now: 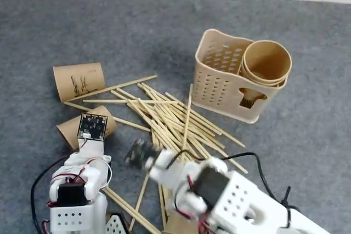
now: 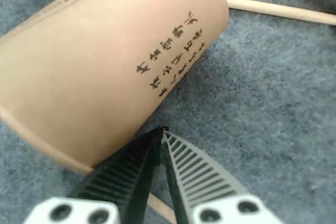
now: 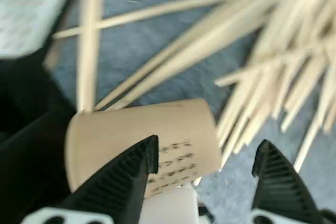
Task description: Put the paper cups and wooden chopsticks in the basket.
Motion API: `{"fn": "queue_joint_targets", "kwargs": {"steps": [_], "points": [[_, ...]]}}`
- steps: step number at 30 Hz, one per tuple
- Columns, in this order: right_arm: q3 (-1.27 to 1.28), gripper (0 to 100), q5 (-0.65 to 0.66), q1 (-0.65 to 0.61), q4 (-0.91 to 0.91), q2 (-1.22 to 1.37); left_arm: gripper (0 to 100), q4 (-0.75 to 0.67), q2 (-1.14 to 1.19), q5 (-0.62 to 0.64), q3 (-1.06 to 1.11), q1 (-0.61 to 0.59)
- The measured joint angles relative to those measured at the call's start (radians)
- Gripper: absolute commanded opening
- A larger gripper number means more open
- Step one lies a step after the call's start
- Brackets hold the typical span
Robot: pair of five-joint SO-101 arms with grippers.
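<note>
We see the basket [image 1: 219,89] at the upper right of the high view, standing on the grey mat [image 1: 307,135]. A stack of paper cups [image 1: 267,61] is already inside one end, so we think part of the job is done. Two more cups lie on their sides at the left: an upper paper cup [image 1: 79,80], and a lower paper cup [image 1: 68,130] just beside the left arm. The wooden chopsticks [image 1: 170,119] lie in a loose heap in the middle.

The left gripper [image 2: 164,134] has its fingers [image 2: 191,166] pressed together, holding nothing. Its tip sits right at the side of the lower paper cup. We think it must open before it can grab.

The right gripper [image 3: 207,150] has its fingers [image 3: 131,171] spread wide. A tipped cup [image 3: 142,135] shows in the gap, with chopsticks at the upper right. We think the fingers are wide so they can fit around the cup. We cannot tell if they touch it.
</note>
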Motion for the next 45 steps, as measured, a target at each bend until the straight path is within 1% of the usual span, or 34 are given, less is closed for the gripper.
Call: {"fn": "queue_joint_targets", "kwargs": {"steps": [3,6,12,17,21,26,31,36,41,45], "points": [[0.000,28.6,-0.110,0.106,-0.031,0.112,1,0.000,0.000,0.000,0.000,0.000],[0.000,28.6,-0.178,0.158,-0.063,0.219,1,0.000,0.000,0.000,0.000,0.000],[-0.005,28.6,-0.207,0.167,-0.112,0.328,1,0.000,0.000,0.000,0.000,0.000],[-0.002,28.6,-0.301,0.169,-0.170,0.440,1,0.000,0.000,0.000,0.000,0.000],[-0.002,28.6,-0.324,0.175,-0.232,0.500,1,0.000,0.000,0.000,0.000,0.000],[-0.029,28.6,-0.324,0.198,-0.204,0.502,1,0.000,0.000,0.000,0.000,0.000],[-0.143,28.5,-0.322,0.299,-0.107,0.427,1,0.000,0.000,0.000,0.000,0.000],[-0.201,28.5,-0.276,0.376,-0.035,0.325,1,0.000,0.000,0.000,0.000,0.000],[-0.201,28.5,-0.265,0.511,-0.020,0.212,1,0.000,0.000,0.000,0.000,0.000],[-0.201,28.5,-0.261,0.539,-0.008,0.141,1,0.000,0.000,0.000,0.000,0.000]]}}
